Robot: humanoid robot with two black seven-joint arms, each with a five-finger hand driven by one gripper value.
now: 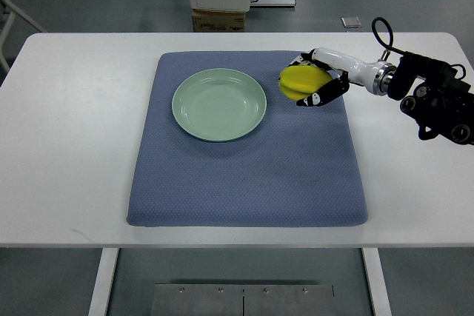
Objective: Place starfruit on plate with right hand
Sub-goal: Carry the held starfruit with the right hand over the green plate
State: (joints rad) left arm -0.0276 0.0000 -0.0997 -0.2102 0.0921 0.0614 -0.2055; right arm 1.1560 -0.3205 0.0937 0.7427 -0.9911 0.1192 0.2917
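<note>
Mat (244, 183), fingers (320, 96) half-hiding starfruit (300, 81)

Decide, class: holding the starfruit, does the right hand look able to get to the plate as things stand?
Probably yes. The right hand grips the starfruit just right of the plate, and only bare blue mat lies between them; the plate is empty.

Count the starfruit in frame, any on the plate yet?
1. The starfruit is gripped in the right hand over the blue mat, just right of the empty green plate. None on it.
</note>
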